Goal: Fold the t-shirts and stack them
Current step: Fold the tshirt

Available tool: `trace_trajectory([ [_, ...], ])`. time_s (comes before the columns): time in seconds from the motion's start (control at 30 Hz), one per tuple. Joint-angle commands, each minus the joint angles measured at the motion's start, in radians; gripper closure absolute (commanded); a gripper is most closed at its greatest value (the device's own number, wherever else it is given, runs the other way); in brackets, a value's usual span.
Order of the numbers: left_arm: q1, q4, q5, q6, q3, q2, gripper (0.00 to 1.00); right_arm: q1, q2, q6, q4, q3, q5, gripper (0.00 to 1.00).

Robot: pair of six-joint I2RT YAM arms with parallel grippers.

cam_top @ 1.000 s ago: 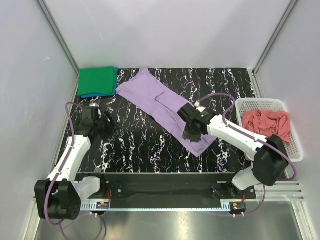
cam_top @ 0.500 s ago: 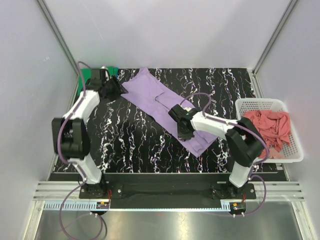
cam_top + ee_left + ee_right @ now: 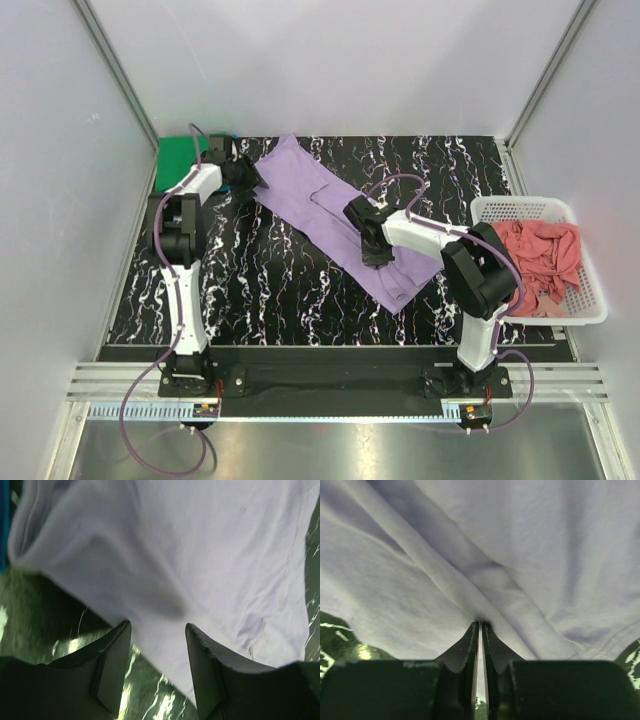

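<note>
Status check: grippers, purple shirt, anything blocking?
Right gripper shut on a fold of the light purple t-shirt. Left gripper open at its far corner. Green t-shirt close by, not blocking.

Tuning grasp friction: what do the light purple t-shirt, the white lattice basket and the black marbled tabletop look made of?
The light purple t-shirt: soft matte knit cloth, probably cotton jersey; it creases and shows stitched hems. The white lattice basket: rigid moulded plastic, by its even grid walls. The black marbled tabletop: hard, smooth, slightly glossy; laminate or stone, cannot tell.
</note>
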Motion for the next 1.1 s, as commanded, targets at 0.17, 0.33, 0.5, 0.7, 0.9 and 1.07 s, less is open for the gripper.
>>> trace_trajectory([
  [0.17,-0.008,0.020,0.008,0.033,0.177,0.091,0.46,-0.052,-0.026,-0.055,-0.068,0.028,0.108,0.87],
  [0.33,-0.008,-0.027,0.010,0.039,0.283,0.177,0.46,-0.064,-0.037,-0.058,-0.110,0.015,0.145,0.86],
  [0.5,-0.008,-0.020,0.010,0.050,0.325,0.212,0.45,-0.065,-0.089,-0.063,-0.140,0.031,0.160,0.85],
  [0.7,-0.006,-0.007,0.039,0.068,0.328,0.206,0.42,-0.199,-0.118,-0.032,-0.110,0.054,0.073,0.82],
  [0.9,-0.006,-0.055,0.022,0.109,0.299,-0.007,0.33,-0.317,-0.018,-0.095,-0.102,0.154,0.050,0.77],
  [1.07,-0.064,-0.124,-0.010,0.114,0.057,-0.302,0.33,-0.438,-0.001,-0.225,-0.045,0.215,-0.261,0.56],
])
